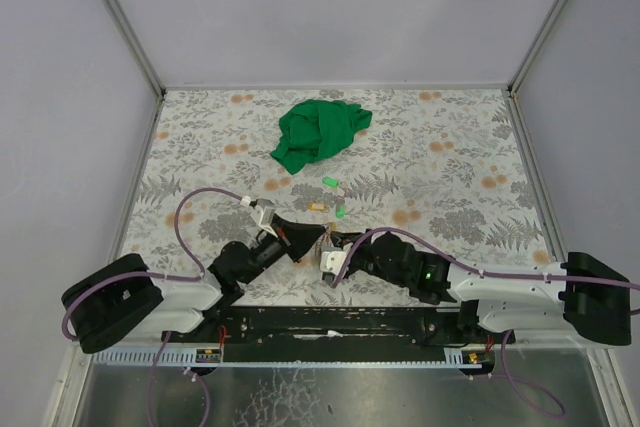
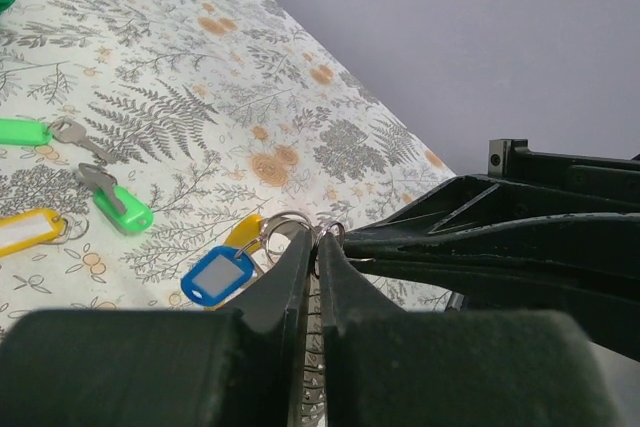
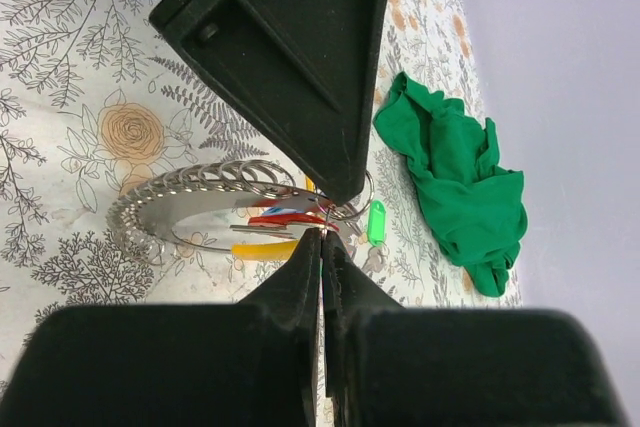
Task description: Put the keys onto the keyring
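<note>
Left wrist | left end effector (image 2: 316, 239) and right end effector (image 3: 322, 237) both clamped on keyring (image 2: 285, 214) | hold your pinch steady, pry gently

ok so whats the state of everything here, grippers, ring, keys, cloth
left gripper: shut on the keyring
right gripper: shut on the keyring
keyring: pinched between both grippers
blue-tag key: on the keyring
white-label yellow-tag key: loose on the table
near green-tag key: loose on the table
far green-tag key: loose on the table
green cloth: crumpled, apart from both arms
</note>
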Action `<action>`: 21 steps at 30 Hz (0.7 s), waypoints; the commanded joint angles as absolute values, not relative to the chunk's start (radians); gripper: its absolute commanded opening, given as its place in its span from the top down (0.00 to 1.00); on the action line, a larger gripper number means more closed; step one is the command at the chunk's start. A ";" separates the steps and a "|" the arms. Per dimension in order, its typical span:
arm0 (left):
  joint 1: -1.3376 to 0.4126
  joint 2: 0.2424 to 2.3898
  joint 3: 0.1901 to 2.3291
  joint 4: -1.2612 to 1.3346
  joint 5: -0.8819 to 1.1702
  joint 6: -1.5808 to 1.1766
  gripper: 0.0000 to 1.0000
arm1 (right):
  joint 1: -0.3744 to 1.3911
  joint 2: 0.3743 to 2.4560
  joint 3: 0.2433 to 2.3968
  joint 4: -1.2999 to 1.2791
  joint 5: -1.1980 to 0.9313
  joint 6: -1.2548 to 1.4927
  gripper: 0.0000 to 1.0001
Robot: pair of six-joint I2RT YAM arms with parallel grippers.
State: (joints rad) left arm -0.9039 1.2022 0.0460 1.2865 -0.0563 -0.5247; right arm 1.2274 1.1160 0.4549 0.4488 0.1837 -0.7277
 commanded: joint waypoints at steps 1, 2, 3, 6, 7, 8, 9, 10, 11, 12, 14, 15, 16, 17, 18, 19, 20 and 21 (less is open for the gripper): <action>-0.894 1.156 0.040 1.338 -0.181 -0.487 0.96 | 1.255 1.047 0.477 0.373 0.218 -0.766 1.00; -0.894 1.138 0.040 1.311 -0.178 -0.472 0.94 | 1.255 1.037 0.479 0.364 0.228 -0.775 1.00; -0.894 1.122 0.040 1.281 -0.172 -0.457 0.92 | 1.255 1.026 0.480 0.354 0.233 -0.782 1.00; -0.893 1.055 0.040 1.194 -0.152 -0.408 0.84 | 1.255 1.006 0.491 0.323 0.253 -0.796 1.00; -0.892 1.032 0.040 1.166 -0.141 -0.389 0.82 | 1.255 1.001 0.492 0.317 0.256 -0.799 1.00; -0.893 1.009 0.041 1.136 -0.133 -0.371 0.79 | 1.255 0.996 0.494 0.314 0.257 -0.802 1.00; -0.893 0.988 0.042 1.104 -0.124 -0.353 0.77 | 1.255 0.991 0.494 0.310 0.258 -0.806 1.00; -0.892 0.964 0.043 1.078 -0.112 -0.334 0.75 | 1.255 0.987 0.496 0.306 0.259 -0.810 1.00; -0.891 0.944 0.044 1.054 -0.098 -0.310 0.73 | 1.256 0.984 0.498 0.301 0.259 -0.813 1.00; -0.892 0.923 0.045 1.035 -0.081 -0.289 0.71 | 1.255 0.982 0.499 0.295 0.259 -0.816 1.00; -0.889 0.895 0.053 0.985 -0.037 -0.246 0.68 | 1.255 0.977 0.502 0.288 0.261 -0.823 1.00; -0.887 0.885 0.061 0.963 -0.013 -0.226 0.66 | 1.255 0.974 0.502 0.284 0.261 -0.827 1.00; -0.886 0.880 0.069 0.940 0.008 -0.205 0.66 | 1.255 0.971 0.503 0.278 0.261 -0.831 1.00; -0.885 0.876 0.079 0.919 0.023 -0.191 0.65 | 1.255 0.966 0.504 0.273 0.262 -0.833 1.00; -0.883 0.873 0.086 0.904 0.034 -0.179 0.65 | 1.255 0.962 0.505 0.267 0.261 -0.836 1.00; -0.882 0.874 0.090 0.898 0.050 -0.169 0.64 | 1.255 0.958 0.507 0.261 0.260 -0.839 1.00; -0.881 0.875 0.093 0.895 0.055 -0.163 0.64 | 1.255 0.953 0.509 0.252 0.259 -0.840 1.00; -0.880 0.878 0.098 0.890 0.056 -0.159 0.64 | 1.255 0.951 0.512 0.243 0.255 -0.841 1.00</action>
State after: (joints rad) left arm -0.8890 0.8845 0.0555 0.9463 -0.0032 -0.2466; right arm 1.2446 0.9825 0.4610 0.2543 0.2279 -0.8139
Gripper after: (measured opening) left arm 0.354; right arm 0.020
